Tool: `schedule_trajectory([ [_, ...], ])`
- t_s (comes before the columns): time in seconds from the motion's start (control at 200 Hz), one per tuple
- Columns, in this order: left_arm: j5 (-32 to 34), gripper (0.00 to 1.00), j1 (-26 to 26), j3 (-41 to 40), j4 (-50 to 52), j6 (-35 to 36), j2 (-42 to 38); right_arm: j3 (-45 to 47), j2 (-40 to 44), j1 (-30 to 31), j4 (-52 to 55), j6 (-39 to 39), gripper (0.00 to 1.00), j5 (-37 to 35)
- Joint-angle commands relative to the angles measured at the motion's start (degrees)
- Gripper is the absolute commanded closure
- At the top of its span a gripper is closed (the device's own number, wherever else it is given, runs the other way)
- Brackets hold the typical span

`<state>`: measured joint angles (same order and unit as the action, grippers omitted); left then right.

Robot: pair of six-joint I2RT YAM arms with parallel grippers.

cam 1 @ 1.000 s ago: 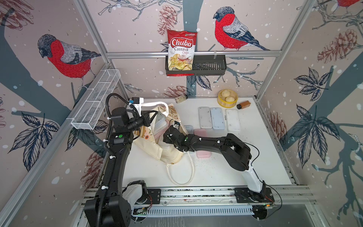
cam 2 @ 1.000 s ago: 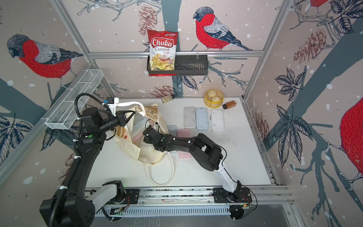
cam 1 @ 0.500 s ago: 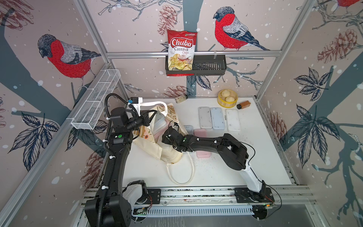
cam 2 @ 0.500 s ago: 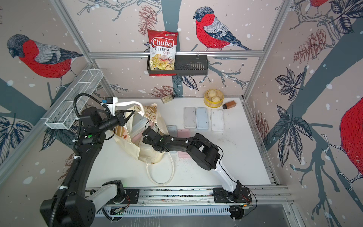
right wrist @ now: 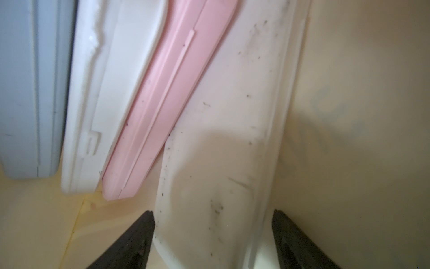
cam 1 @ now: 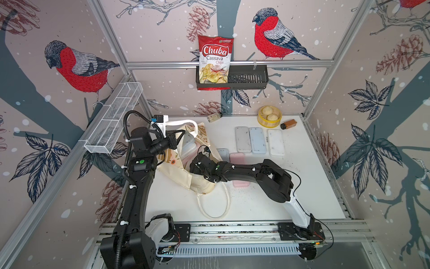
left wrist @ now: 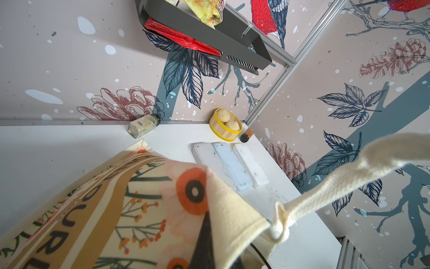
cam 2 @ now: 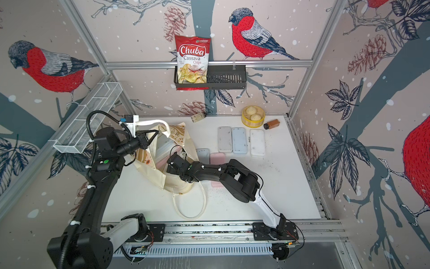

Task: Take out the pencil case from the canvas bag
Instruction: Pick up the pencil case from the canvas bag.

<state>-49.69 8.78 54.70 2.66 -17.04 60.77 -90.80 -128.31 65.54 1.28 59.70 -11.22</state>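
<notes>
The canvas bag (cam 1: 176, 170) lies on the left of the table in both top views, mouth turned right. My left gripper (cam 1: 183, 134) is shut on its upper rim by one handle (left wrist: 349, 177) and holds the mouth up; cloth (left wrist: 144, 209) covers most of its fingers. My right gripper (right wrist: 213, 216) reaches inside the bag, open, its two fingers either side of a speckled white pencil case (right wrist: 221, 151). Beside that one lie a pink case (right wrist: 167, 93), another white case (right wrist: 104, 93) and a blue-grey case (right wrist: 28, 81). From above, the bag hides the right fingers.
Three pencil cases (cam 1: 257, 140) lie in a row on the table, with a grey one (cam 1: 223, 152) and a pink one (cam 1: 237, 158) beside my right arm. A bun steamer (cam 1: 269, 116), brown bottle (cam 1: 288, 124) and jar (cam 1: 214, 117) stand at the back. The second handle (cam 1: 215, 202) trails forward.
My right arm has pushed a little deeper into the bag. The left arm holds the rim where it was.
</notes>
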Motion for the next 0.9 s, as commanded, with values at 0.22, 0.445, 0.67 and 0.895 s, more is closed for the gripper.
schedule_trajectory([
  [0.22,-0.49,1.00,0.19,0.66,-4.05,0.79,-0.55,3.92,0.17,-1.95,-6.99,3.65,0.20,6.99],
  [0.445,-0.31,1.00,0.19,0.67,-3.95,0.93,-0.39,7.65,1.10,-2.86,-13.98,7.53,0.25,10.11],
  [0.67,-0.26,1.00,0.15,0.67,-3.82,0.95,-0.39,12.74,2.66,-3.82,-21.59,11.43,0.35,12.54],
  [0.895,-0.21,1.00,0.19,0.68,-3.80,0.95,-0.38,15.56,4.29,-4.06,-26.10,12.89,0.46,12.47],
])
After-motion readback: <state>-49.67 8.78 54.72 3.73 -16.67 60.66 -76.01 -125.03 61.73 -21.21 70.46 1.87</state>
